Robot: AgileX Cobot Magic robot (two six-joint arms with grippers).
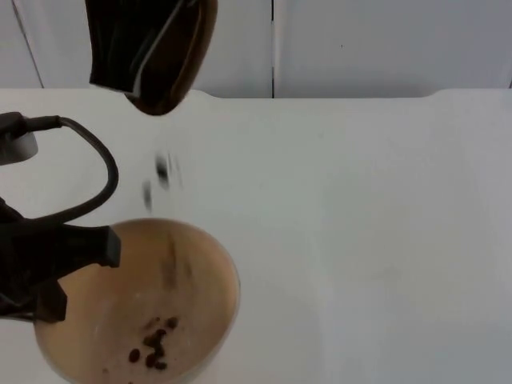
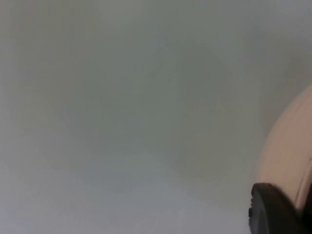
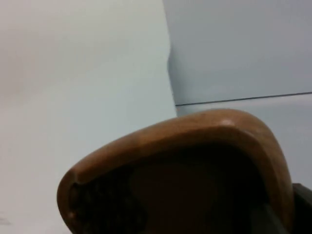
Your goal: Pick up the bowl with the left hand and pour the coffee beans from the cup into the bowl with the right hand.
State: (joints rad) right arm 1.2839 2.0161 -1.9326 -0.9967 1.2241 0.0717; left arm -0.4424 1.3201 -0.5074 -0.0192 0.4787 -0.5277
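Several coffee beans (image 1: 152, 350) already lie in a small dark cluster on the floor of the bowl (image 1: 192, 272), while two more beans (image 1: 162, 170) fall as streaks through the air above its far rim. The tan bowl is held at the surface's near left corner, whether lifted clear of it or resting cannot be told. The left gripper (image 1: 96, 248) clamps its fingers on the bowl's left rim; in the left wrist view one black fingertip (image 2: 273, 209) presses against the bowl's pale outer wall (image 2: 292, 146).

Above and beyond the bowl, near the far left edge of the surface, the brown cup (image 1: 172, 56) hangs tipped with its mouth turned down toward the bowl. The right gripper (image 1: 128, 48) carries it, its fingers pinching the cup's wall at the rim. The right wrist view looks along the wooden rim (image 3: 204, 129) into the cup's dark interior; how many beans remain inside cannot be made out.

Pouring appears to be under way, with the pick-up of the bowl evidently done. The falling beans look to be dropping close to the bowl's far rim, so the next move probably calls for keeping the bowl steady beneath the stream and tilting the cup further until it empties, without letting beans overshoot onto the white surface (image 1: 376, 240).
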